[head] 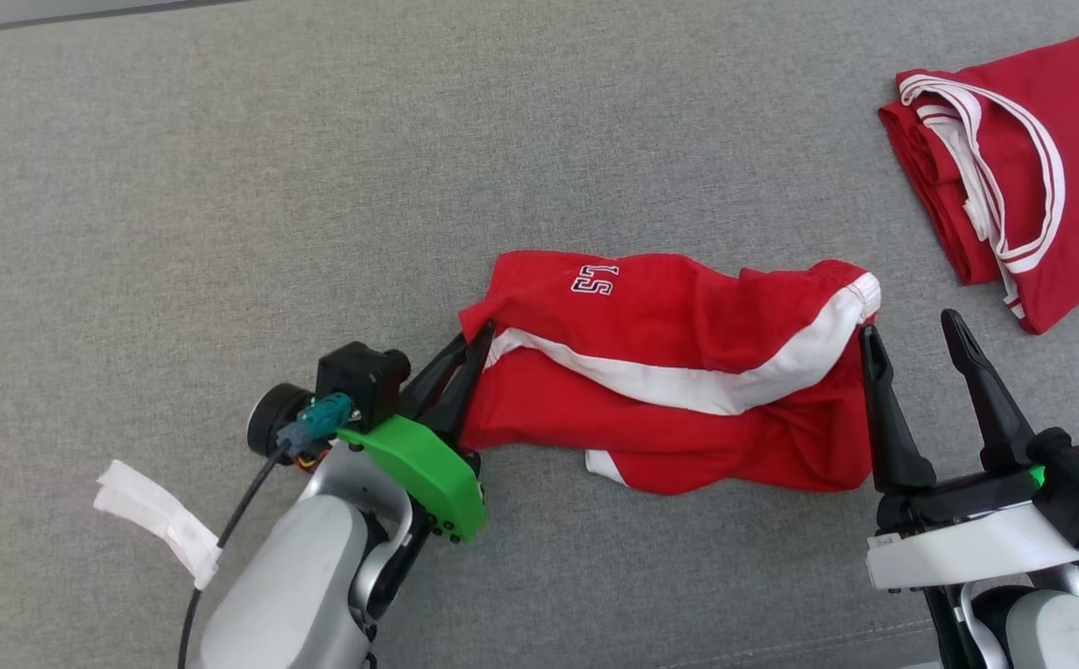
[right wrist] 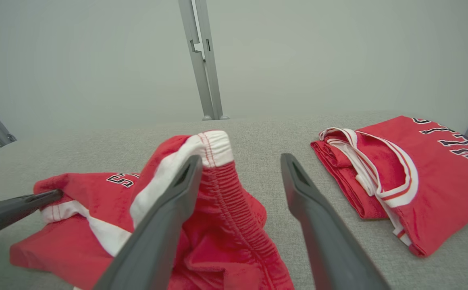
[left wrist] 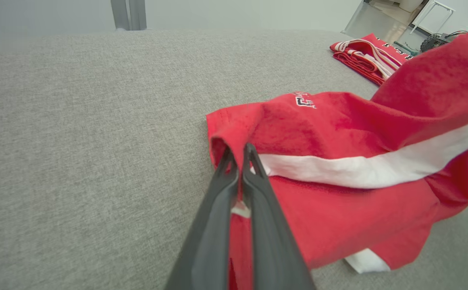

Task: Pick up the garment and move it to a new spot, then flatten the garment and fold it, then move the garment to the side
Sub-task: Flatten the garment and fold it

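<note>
The garment [head: 669, 372] – red shorts with a broad white stripe and a small number printed near one hem – lies crumpled across the middle of the grey fabric surface [head: 316, 186], running from one gripper to the other. The left gripper [head: 479, 334] has its two dark fingers pressed together on the shorts' left end, and in the left wrist view [left wrist: 238, 151] a fold of red cloth is pinched between them where the white stripe begins. The right gripper [head: 911, 330] stands with its fingers spread wide at the opposite end. In the right wrist view [right wrist: 242, 159] the ribbed elastic waistband is bunched up against the finger nearer the shorts, partly in the gap, and the other finger stands apart from the cloth over bare grey surface. The tip of the left gripper [right wrist: 52, 195] shows at the far end of the shorts in that same view. A folded red jersey [head: 1041, 158] with white trim lies well apart at the far right of the surface – flat and untouched.
</note>
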You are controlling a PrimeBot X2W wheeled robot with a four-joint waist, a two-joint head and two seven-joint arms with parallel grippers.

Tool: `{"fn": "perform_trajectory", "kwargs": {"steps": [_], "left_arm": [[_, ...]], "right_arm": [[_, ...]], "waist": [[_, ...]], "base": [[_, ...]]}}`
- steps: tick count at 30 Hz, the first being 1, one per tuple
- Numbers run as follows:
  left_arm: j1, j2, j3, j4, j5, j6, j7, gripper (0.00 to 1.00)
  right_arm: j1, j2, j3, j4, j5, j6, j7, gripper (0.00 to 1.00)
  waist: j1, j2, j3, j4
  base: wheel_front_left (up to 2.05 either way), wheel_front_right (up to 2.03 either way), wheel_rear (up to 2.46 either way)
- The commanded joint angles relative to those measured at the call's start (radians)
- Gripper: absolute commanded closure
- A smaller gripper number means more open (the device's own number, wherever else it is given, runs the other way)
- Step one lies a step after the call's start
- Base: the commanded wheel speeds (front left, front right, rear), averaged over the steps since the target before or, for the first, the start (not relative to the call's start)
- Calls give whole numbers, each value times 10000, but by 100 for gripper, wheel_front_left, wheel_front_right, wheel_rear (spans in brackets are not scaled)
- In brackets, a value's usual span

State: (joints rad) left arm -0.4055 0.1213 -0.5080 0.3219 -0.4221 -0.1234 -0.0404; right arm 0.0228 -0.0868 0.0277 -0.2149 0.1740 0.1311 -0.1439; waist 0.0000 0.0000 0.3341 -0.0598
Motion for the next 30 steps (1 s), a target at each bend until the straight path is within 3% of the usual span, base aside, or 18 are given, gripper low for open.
{"fn": "perform_trajectory", "kwargs": {"steps": [1, 10, 16, 22, 23, 24, 30], "left_arm": [[-255, 116, 161, 9, -190, -34, -31, 100], [40, 772, 944, -157, -843, 274, 449, 100], [994, 1396, 1452, -979, -1196, 737, 914, 100], [1888, 1658, 1662, -1982, -1459, 1106, 1209, 100], [1956, 1651, 1701, -2136, -1454, 1172, 1156, 60], [2026, 1653, 1685, -2222, -1400, 1230, 1113, 0], [2244, 1427, 1848, -2654, -963, 1632, 27, 0]], "right_arm": [[-111, 10, -15, 50, 35, -8, -35, 0], [-126, 64, -121, 247, 81, -8, -132, 0], [-107, 116, -296, 328, 75, -8, -173, 0], [-246, 100, -330, 343, -1, -8, -176, 0], [-262, 77, -314, 319, -19, -8, -170, 0], [-270, 61, -315, 299, -31, -8, -159, 0], [-275, -52, -265, 165, -164, -8, -13, 0]], "waist": [[0, 0, 45, -14], [0, 0, 147, 27], [0, 0, 183, 208], [0, 0, 144, 470], [0, 0, 128, 519], [0, 0, 114, 561], [0, 0, -184, 768]], "base": [[0, 0, 0], [0, 0, 0], [0, 0, 0], [0, 0, 0], [0, 0, 0], [0, 0, 0], [0, 0, 0]]}}
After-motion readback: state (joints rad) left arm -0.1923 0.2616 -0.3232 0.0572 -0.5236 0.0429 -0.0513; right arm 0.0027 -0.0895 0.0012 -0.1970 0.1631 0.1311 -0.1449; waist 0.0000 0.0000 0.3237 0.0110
